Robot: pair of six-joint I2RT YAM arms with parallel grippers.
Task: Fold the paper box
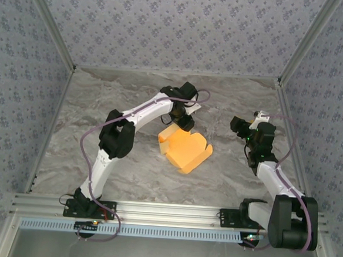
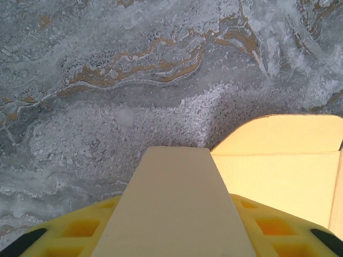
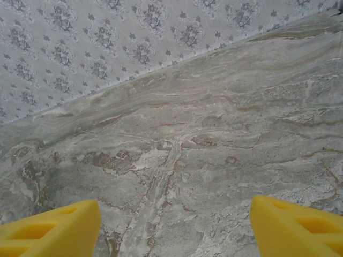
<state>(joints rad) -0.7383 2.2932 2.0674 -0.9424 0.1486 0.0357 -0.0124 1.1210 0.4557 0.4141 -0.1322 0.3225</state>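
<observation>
The paper box (image 1: 184,150) lies near the middle of the table (image 1: 103,100), between the 2 arms and closer to the left one. I judge the task to be about half done. From above, some side walls already stand up around the orange floor, but the top is open and the shape is not yet closed into a neat box. At the far left corner, 1 pale flap (image 2: 177,198) is not folded in.

The left arm stretches forward and bends to the right, so the left gripper (image 1: 185,122) hangs over that corner. In the left wrist view the flap lies across the gap between its yellow fingers (image 2: 273,227). They are partly closed, but I cannot tell if they really pinch the card.

The right arm is raised at the right side, well apart from the box. The right gripper (image 3: 176,214) is wide open and holds nothing, with bare table below.
</observation>
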